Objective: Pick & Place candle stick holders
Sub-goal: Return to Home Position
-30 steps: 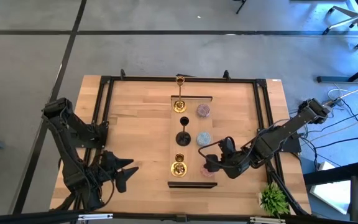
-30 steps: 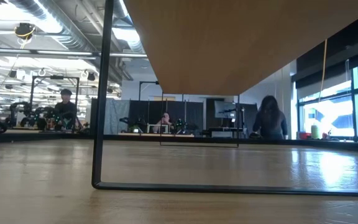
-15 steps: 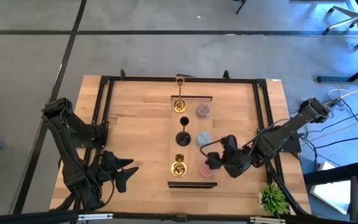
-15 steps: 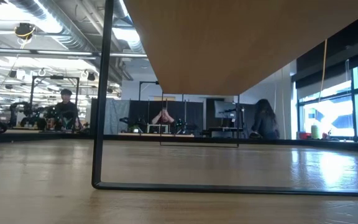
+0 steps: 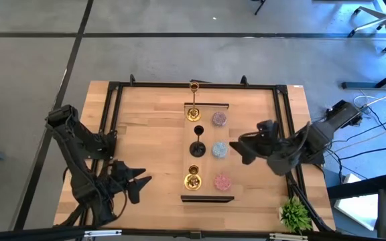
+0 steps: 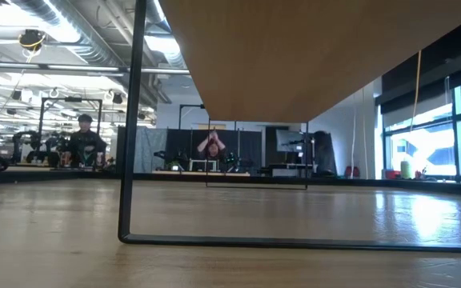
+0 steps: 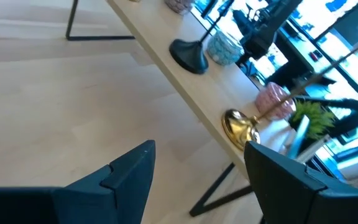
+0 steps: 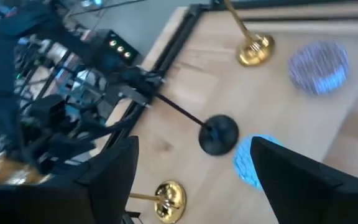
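Observation:
A low wooden stand [image 5: 206,134] in the table's middle carries six candle stick holders. One row has a gold one [image 5: 194,114], a black one [image 5: 198,148] and a gold one [image 5: 193,179]. Beside them sit a mauve one [image 5: 218,119], a light-blue one [image 5: 219,150] and a pink one [image 5: 222,182]; all rest on their round bases. My right gripper [image 5: 236,150] hangs open above the table, just right of the light-blue holder, and holds nothing. My left gripper [image 5: 141,186] waits open at the near left, also with nothing in it.
A black metal frame [image 5: 112,120] runs round the tabletop. A small green plant [image 5: 295,214] stands at the near right corner. In the low view only the stand's underside [image 6: 294,56] and its leg [image 6: 130,120] show, with people far behind in the room.
My right gripper has risen from beside the pink holder and gone toward the table's far edge and a little to the right, rolling its wrist as it went. It stays open. The pink holder remains on the stand.

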